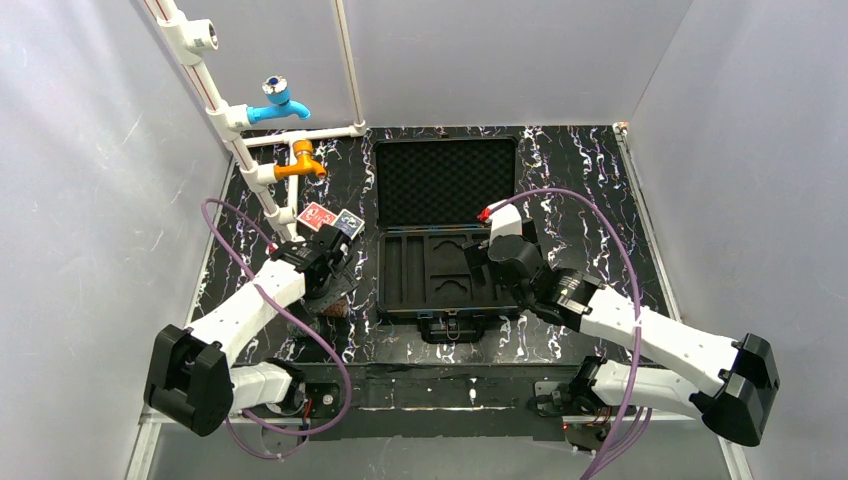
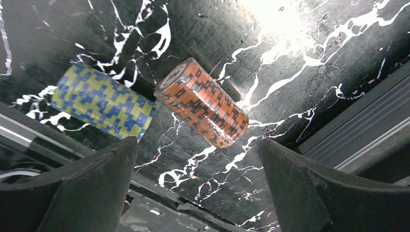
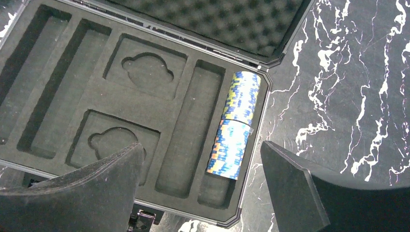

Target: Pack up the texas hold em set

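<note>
The black briefcase (image 1: 447, 305) lies open mid-table, its foam lid (image 1: 445, 180) laid back. In the right wrist view its slotted tray (image 3: 92, 96) holds two chip rolls end to end in the rightmost slot: a yellow-blue one (image 3: 242, 94) and a blue-orange one (image 3: 228, 149). My right gripper (image 3: 200, 186) hovers open and empty above the tray's near right part (image 1: 478, 265). My left gripper (image 2: 198, 181) is open and empty, left of the case (image 1: 336, 288), above an orange-black chip roll (image 2: 200, 102) and a yellow-blue roll (image 2: 103, 100) lying on the table. Red deck (image 1: 316, 215) and blue deck (image 1: 349, 222) lie beyond it.
White pipes with a blue tap (image 1: 280, 100) and an orange tap (image 1: 298, 165) stand at the back left, close to the decks. The table is black marble-patterned (image 1: 580, 200). Grey walls enclose three sides. A metal rail (image 2: 358, 140) runs along the table's near edge.
</note>
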Available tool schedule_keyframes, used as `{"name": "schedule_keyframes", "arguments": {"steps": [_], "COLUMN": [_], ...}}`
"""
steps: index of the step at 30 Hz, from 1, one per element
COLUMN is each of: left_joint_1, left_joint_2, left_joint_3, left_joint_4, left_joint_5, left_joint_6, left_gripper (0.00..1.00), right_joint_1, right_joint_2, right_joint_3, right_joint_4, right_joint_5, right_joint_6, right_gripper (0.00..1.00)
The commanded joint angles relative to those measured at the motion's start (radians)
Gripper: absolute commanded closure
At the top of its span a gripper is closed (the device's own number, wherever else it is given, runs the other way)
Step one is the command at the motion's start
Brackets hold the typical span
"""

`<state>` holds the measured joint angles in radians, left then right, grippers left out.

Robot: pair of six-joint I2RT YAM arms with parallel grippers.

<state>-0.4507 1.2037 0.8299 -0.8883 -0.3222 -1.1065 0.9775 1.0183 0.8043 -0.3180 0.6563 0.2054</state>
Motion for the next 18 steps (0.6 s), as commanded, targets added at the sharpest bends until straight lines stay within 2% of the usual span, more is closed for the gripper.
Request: {"name": "schedule_keyframes", "arguments": {"steps": [1, 9, 18], "left_joint_1": [0.006, 0.006, 0.006], "left_joint_2": [0.003, -0.012, -0.036], "left_joint_3": [-0.060, -0.099, -0.174], "left_joint_4": [0.099, 0.175, 0.212], "left_joint_5": [0.039, 0.035, 0.044], "left_joint_6": [-0.098, -0.143, -0.292], "left_gripper": [0.01, 0.05, 0.11], "right_joint_1": [0.003, 0.003, 0.004], "right_joint_2": [0.023, 0.044, 0.043], "right_joint_3": [0.048, 0.049, 0.043], "right_joint_4": [0.018, 0.028, 0.026], "right_joint_5": [-0.011, -0.017, -0.025], "right_joint_6": [-0.011, -0.009, -0.009], "right_gripper": [0.02, 0.02, 0.02]}}
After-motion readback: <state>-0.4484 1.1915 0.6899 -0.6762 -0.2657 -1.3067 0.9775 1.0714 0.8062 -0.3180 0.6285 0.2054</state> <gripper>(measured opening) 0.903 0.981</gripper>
